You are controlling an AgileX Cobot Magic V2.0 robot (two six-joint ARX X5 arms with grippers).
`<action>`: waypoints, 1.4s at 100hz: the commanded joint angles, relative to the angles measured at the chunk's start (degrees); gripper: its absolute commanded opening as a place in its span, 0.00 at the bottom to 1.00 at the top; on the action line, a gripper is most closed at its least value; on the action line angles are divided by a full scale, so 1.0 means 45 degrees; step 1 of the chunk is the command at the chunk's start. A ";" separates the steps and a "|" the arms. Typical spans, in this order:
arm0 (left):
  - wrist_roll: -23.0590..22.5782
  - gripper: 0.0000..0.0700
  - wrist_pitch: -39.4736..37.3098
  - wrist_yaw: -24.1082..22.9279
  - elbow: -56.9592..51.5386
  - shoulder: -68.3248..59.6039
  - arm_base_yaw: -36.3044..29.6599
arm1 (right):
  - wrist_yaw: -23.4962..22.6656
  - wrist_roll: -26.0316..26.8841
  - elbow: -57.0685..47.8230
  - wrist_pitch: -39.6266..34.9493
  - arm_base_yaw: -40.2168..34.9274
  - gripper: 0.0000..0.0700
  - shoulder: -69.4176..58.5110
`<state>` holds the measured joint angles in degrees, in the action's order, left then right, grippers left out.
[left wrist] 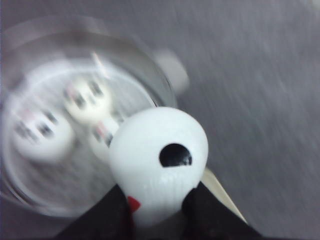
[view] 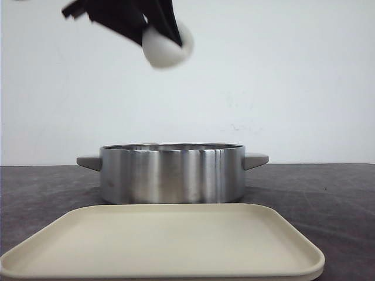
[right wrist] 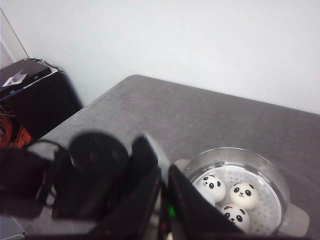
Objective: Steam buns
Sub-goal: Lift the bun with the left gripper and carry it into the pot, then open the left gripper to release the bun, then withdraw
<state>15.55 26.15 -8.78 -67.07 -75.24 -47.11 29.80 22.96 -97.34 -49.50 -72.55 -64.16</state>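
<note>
High above the steel pot [view: 173, 174], my left gripper [view: 167, 40] is shut on a white bun [view: 168, 48]. In the left wrist view that bun [left wrist: 157, 155] fills the space between the dark fingers [left wrist: 112, 215], showing one black eye patch and a red mark. Three panda-faced buns [right wrist: 211, 186], [right wrist: 244, 194], [right wrist: 235, 216] lie inside the pot [right wrist: 272, 175] on its perforated insert. They appear blurred in the left wrist view, one of these buns [left wrist: 87, 100] nearest the middle. My right gripper [right wrist: 165, 215] is off to the side of the pot, shut, with nothing in it.
A cream tray [view: 164, 240] lies bare in front of the pot, near the table's front edge. The pot has two grey side handles [view: 88, 161]. A black box with orange cables [right wrist: 20, 100] stands beyond the table's far corner. A blurred dark shape [right wrist: 95, 170] lies beside the right fingers.
</note>
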 commanded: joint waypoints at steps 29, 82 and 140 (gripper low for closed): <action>-0.0733 0.02 -0.1137 0.0520 -0.0209 -0.2220 0.1734 | 0.0063 0.0136 -0.0228 0.0204 -0.0185 0.02 -0.0121; -0.0923 0.78 -0.1443 0.0714 -0.0209 -0.4945 0.2812 | 0.0102 0.0243 -0.0228 0.0219 -0.0185 0.02 -0.0121; -0.0719 0.22 0.0243 0.0466 -0.1059 0.0738 0.2812 | 0.4265 -0.0228 0.0214 -0.2312 -0.0185 0.02 -0.0068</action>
<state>11.79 27.57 -6.28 -70.39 -76.20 -34.17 45.98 22.48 -96.73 -58.92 -72.55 -64.10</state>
